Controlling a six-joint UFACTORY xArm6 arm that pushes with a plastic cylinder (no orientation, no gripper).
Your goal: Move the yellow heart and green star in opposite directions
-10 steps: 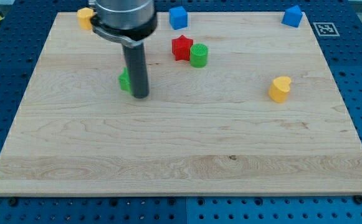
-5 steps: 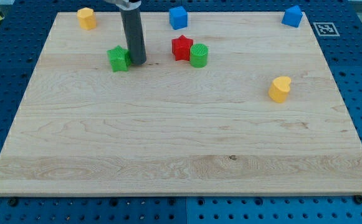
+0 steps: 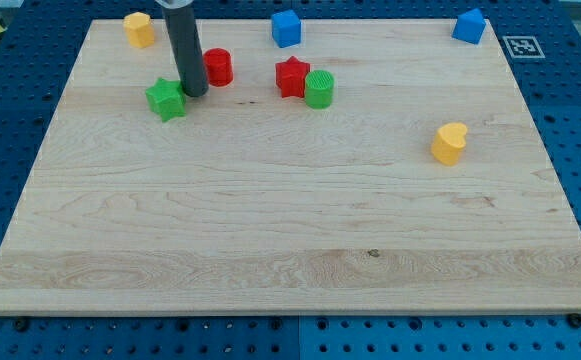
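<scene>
Green star (image 3: 167,99) sits touching my tip (image 3: 193,93), on its left side in the view. Just right of my tip is a red cylinder (image 3: 217,67). The yellow heart (image 3: 450,143) is far off to the right on the wooden tabletop (image 3: 290,240). No gripper shows.

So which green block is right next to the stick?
The green star, at the view's upper left. My tip sits just to its right, about touching it. The green cylinder stands farther right, beside the red star.
</scene>
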